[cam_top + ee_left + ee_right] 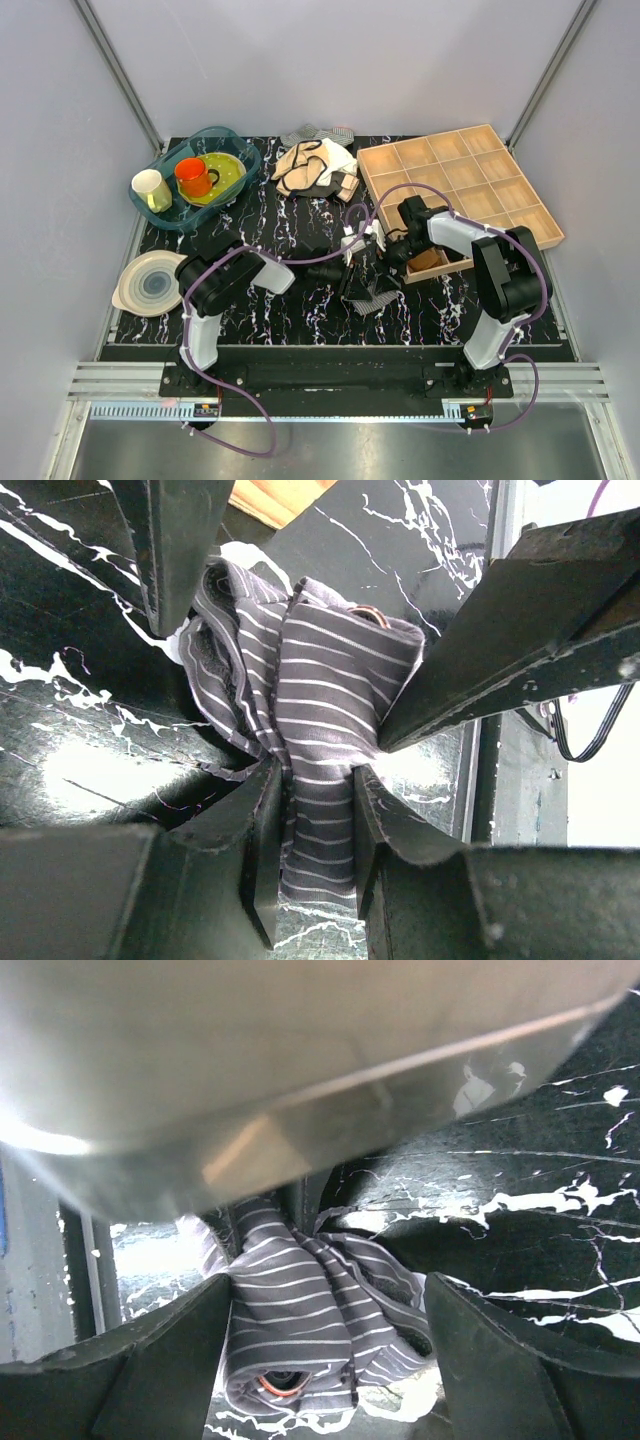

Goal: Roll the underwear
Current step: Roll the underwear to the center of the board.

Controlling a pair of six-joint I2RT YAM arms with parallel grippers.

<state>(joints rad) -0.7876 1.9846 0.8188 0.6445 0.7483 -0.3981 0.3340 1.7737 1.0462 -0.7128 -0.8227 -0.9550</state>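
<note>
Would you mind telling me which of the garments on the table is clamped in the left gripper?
The grey pinstriped underwear at front centre, pinched by the left gripper; the beige-and-white garment with black trim lies untouched at the back.

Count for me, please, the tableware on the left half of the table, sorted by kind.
Mugs: 2, the orange mug and the cream mug.
Plates: 2, the yellow-green plate and the grey-white plate.
Basins: 1, the teal basin.
Total: 5.
</note>
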